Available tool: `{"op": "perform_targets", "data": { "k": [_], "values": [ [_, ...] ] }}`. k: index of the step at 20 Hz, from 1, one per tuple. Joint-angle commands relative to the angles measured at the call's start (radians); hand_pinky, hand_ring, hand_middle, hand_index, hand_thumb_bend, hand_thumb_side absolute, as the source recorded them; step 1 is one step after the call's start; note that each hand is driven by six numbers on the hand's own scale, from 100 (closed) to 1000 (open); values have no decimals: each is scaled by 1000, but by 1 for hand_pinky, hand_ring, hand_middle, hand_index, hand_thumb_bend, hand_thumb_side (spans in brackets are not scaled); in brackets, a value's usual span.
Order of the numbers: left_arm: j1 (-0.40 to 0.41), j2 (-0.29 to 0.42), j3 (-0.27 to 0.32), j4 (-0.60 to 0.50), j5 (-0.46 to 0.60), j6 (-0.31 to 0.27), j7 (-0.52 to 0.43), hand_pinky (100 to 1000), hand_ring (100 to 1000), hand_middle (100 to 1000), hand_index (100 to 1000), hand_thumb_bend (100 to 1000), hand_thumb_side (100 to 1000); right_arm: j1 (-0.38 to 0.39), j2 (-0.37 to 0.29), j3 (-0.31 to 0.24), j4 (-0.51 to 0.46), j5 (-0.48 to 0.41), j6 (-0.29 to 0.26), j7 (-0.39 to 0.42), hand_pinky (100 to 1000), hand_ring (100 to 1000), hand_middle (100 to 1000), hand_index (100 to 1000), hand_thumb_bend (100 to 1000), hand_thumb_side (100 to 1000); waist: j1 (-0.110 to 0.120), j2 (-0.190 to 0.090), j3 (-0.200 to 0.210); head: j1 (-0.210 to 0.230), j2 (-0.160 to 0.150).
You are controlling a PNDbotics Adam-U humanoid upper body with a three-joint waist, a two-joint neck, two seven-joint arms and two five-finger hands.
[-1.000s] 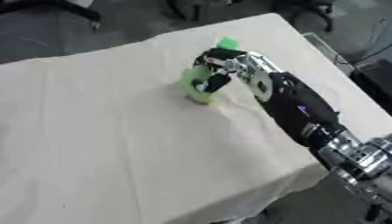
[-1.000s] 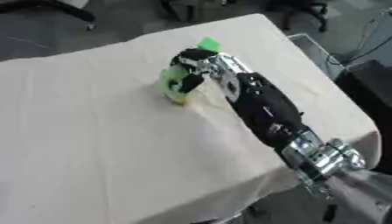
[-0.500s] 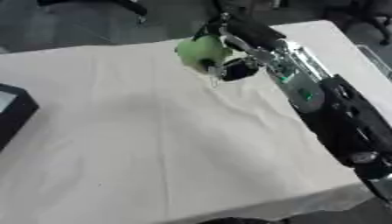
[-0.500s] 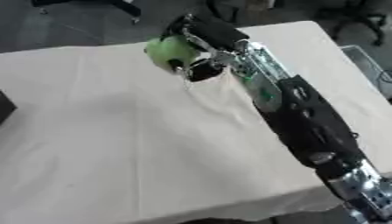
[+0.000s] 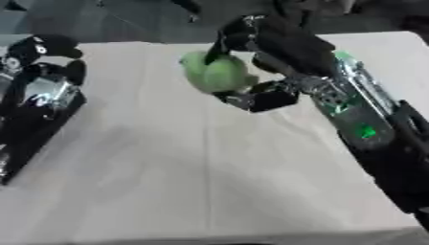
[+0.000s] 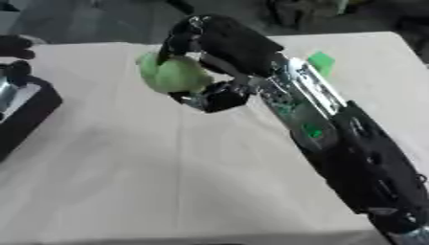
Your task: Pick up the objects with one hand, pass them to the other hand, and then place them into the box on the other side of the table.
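We've got the right hand (image 5: 260, 67) up over the far middle of the table (image 5: 209, 191), fingers above and thumb below curled around a pale green rounded object (image 5: 216, 72), so it's clamped on it and the object is in the air, clear of the cloth. The object looks lumpy and roughly ball-shaped; we can't make out a clear long axis or which way it points, the picture is too soft for that. It sits at the left end of the right hand, on the side towards the robot's left, with the forearm running back towards the lower right corner. A small bright green piece (image 6: 320, 61) lies on the table just beyond the right forearm, near the far right edge. The left hand (image 5: 46, 72) shows at the left edge, above a black box (image 5: 33, 139) that sits at the table's left side; its dark fingertips are up, but we can't tell whether the fingers are apart or curled. The two hands are well apart. The table is covered in a cream cloth with a few creases.
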Motion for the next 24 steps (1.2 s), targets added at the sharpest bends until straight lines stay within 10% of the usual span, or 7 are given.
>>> {"op": "perform_targets", "data": {
  "k": [1, 11, 24],
  "values": [
    [-30, 30, -30, -26, -15, -20, -58, 735, 1000, 809, 761, 355, 658, -27, 13, 12, -33, -24, -16, 2, 642, 560, 347, 389, 229, 100, 1, -6, 2, 13, -3],
    [-90, 25, -108, -36, 2, -127, -174, 752, 1000, 853, 785, 454, 607, -33, 36, 34, -47, -65, -27, 22, 634, 557, 346, 387, 188, 100, -3, -1, 4, -9, -3],
    [-113, 7, -136, -36, 60, -131, -117, 745, 1000, 853, 760, 453, 574, -29, 45, 56, -47, -113, -34, 45, 619, 548, 347, 385, 131, 100, -6, -1, 5, -56, -3]
  ]
}}
